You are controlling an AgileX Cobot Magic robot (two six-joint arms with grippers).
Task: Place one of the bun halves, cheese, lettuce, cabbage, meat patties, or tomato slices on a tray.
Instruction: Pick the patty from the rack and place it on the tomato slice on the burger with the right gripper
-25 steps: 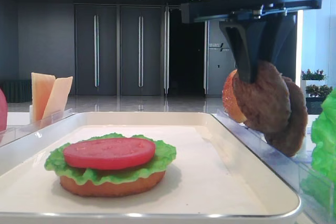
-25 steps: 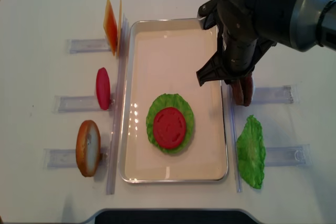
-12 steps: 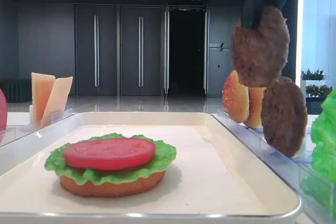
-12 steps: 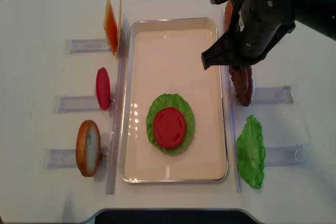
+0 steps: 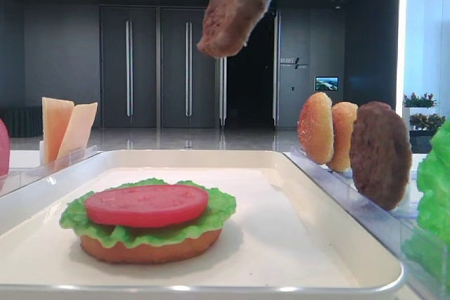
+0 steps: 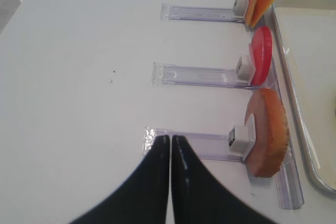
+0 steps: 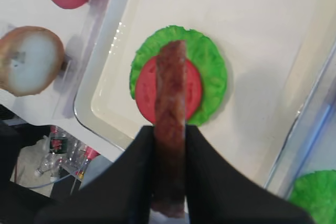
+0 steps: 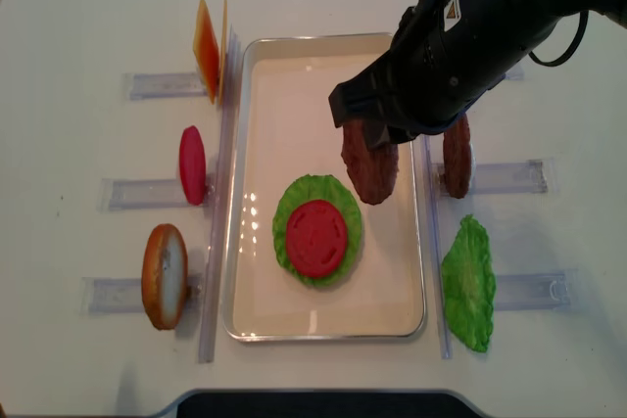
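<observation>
My right gripper (image 7: 169,135) is shut on a dark brown meat patty (image 7: 170,93), held on edge. The patty (image 8: 369,165) hangs above the cream tray (image 8: 233,193), just up and right of the stack there. That stack is a bun half (image 5: 148,249) under lettuce (image 5: 218,209) and a red tomato slice (image 5: 146,205). From the wrist, the patty lines up over the tomato slice (image 7: 191,90). My left gripper (image 6: 170,140) is shut and holds nothing, over the table left of a racked bun half (image 6: 270,129).
Left racks hold cheese (image 8: 208,46), a tomato slice (image 8: 192,164) and a bun half (image 8: 164,275). On the right stand a second patty (image 8: 456,156), bun halves (image 5: 316,128) and lettuce (image 8: 468,283). The right arm (image 8: 470,36) hangs over the tray's far right corner.
The right gripper lifted the patty out of the right rack and carried it left, out over the tray. The left gripper has not moved.
</observation>
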